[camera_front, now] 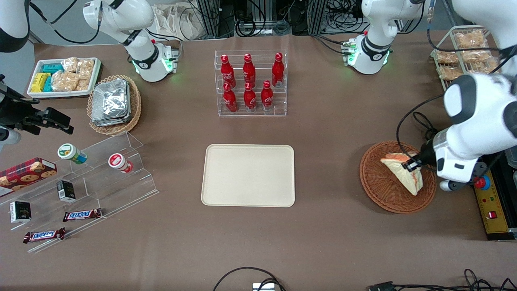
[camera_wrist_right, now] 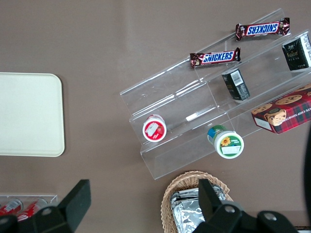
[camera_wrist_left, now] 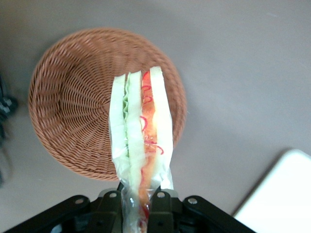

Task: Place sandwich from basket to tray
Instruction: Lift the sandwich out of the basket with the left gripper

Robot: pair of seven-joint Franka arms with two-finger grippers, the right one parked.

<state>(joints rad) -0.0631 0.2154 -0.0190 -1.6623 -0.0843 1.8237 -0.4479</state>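
Observation:
My left gripper is shut on the clear-wrapped sandwich and holds it above the round brown wicker basket, toward the working arm's end of the table. In the left wrist view the fingers pinch the sandwich at its narrow end; white bread, green and orange-red filling show, with the basket empty below it. The cream-beige tray lies flat and empty mid-table; its corner shows in the left wrist view and it also shows in the right wrist view.
A clear rack of red bottles stands farther from the front camera than the tray. A paler basket of foil packs, a white snack tray and a clear stepped stand with snacks lie toward the parked arm's end. A yellow control box sits beside the brown basket.

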